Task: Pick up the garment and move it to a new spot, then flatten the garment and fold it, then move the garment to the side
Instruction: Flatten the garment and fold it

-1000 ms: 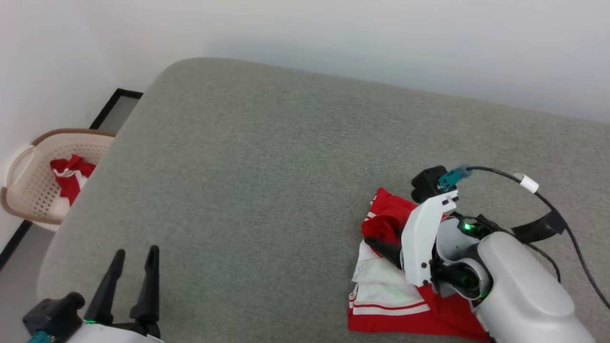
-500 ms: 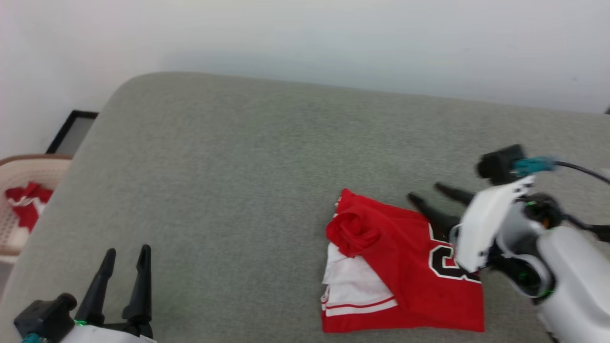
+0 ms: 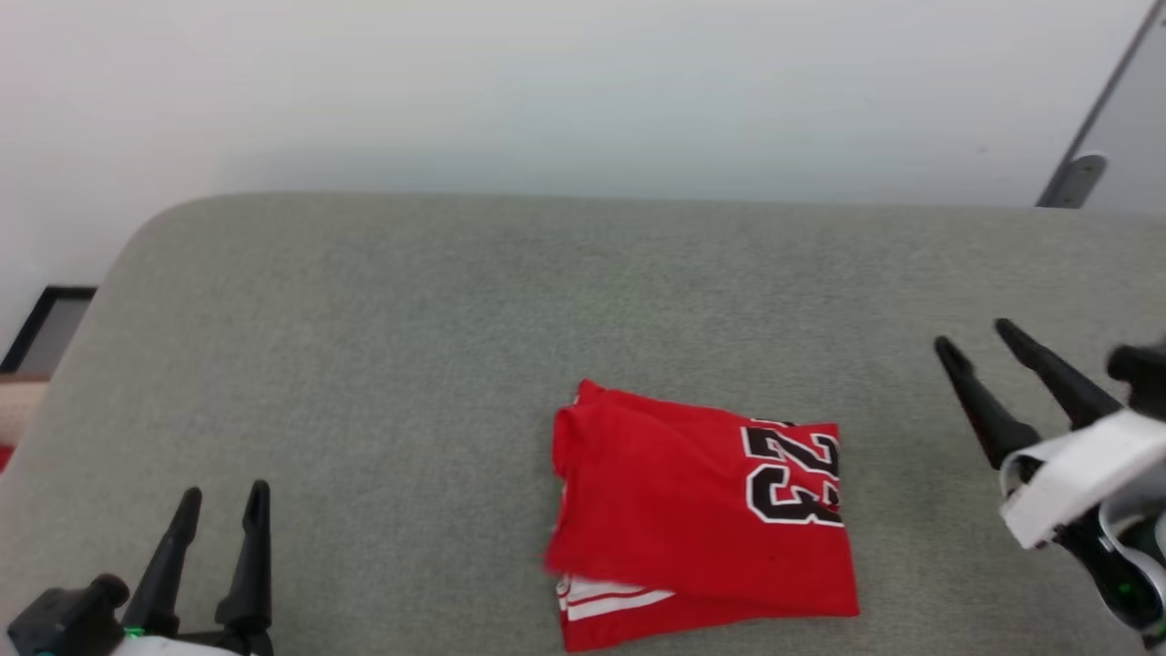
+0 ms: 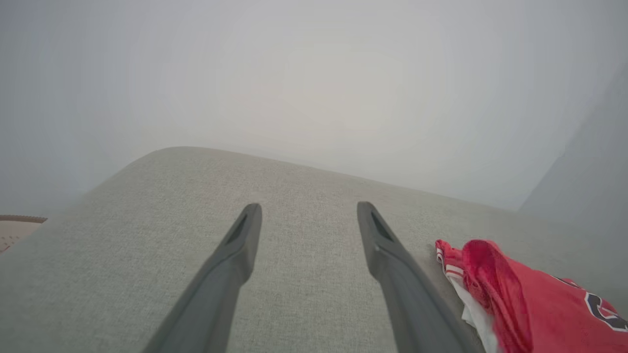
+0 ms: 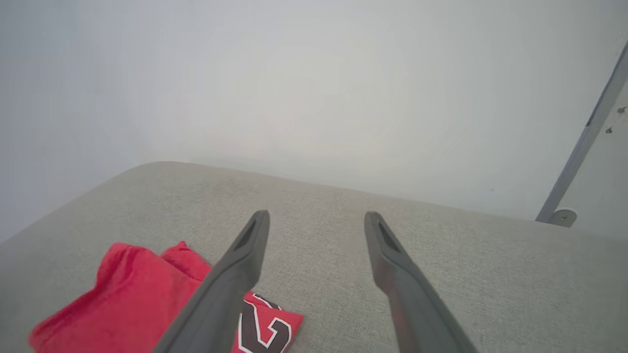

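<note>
The garment (image 3: 692, 510) lies folded into a red rectangle on the grey cushioned surface (image 3: 410, 319), a black-and-white number on its right part and a white striped sleeve edge peeking out at its lower left. In the left wrist view the garment (image 4: 535, 304) sits at the lower right; in the right wrist view the garment (image 5: 122, 304) sits at the lower left. My right gripper (image 3: 973, 335) hovers open to the garment's right, apart from it. Far to its left, my left gripper (image 3: 223, 497) stands open near the front edge, nothing between its fingers.
A white wall runs behind the surface. A grey metal post with a round foot (image 3: 1075, 173) stands at the back right. A dark frame (image 3: 41, 323) and a sliver of the beige basket (image 3: 14, 401) show past the surface's left edge.
The right gripper rose from the garment and drew back to the right, its jaws staying wide open. The garment's bunched top now lies flat. The camera turned right, so the basket slid almost out of view.
</note>
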Robot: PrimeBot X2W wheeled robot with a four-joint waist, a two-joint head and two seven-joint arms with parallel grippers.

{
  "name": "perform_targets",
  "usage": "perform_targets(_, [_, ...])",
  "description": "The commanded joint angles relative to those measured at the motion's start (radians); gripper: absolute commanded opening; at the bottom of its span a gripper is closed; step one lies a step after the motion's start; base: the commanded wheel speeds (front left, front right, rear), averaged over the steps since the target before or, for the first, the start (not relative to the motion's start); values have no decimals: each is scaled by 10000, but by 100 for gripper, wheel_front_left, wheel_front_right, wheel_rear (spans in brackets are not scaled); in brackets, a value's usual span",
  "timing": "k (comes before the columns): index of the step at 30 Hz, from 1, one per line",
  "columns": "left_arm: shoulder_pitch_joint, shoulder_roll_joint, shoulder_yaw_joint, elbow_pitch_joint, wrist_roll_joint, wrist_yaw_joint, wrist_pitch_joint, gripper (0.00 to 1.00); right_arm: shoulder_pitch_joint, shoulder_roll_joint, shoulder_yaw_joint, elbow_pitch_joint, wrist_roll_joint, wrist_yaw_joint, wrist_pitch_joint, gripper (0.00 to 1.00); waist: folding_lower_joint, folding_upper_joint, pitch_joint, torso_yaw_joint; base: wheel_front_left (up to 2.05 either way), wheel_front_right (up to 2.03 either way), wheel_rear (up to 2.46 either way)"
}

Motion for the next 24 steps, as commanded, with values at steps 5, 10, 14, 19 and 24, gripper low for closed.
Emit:
perform_targets(5, [200,101,213,10,188,-76,6,100,899,-210,-636,5,-114,-17,-1053,100,0,0,-389,-435,0,0,0])
perform_targets(10, [287,112,393,27,212,-103,6,100,1604,-204,-1318,92,-353,-17,-1491,100,0,0,-468,-592,0,0,0])
perform_targets(14, [281,94,445,54,311,-156,6,100,2137,-78,-1878,111,-538,-17,-1713,100,0,0,-523,-666,0,0,0])
perform_targets(19, [250,62,413,117,405,-170,6,100,2586,122,-2412,-25,-712,-17,-1797,100,0,0,-568,-701,0,0,0])
perform_targets(24, [163,133,301,200,556,-232,6,100,3042,358,-2928,-131,-953,-17,-1790,100,0,0,-617,-719,0,0,0])
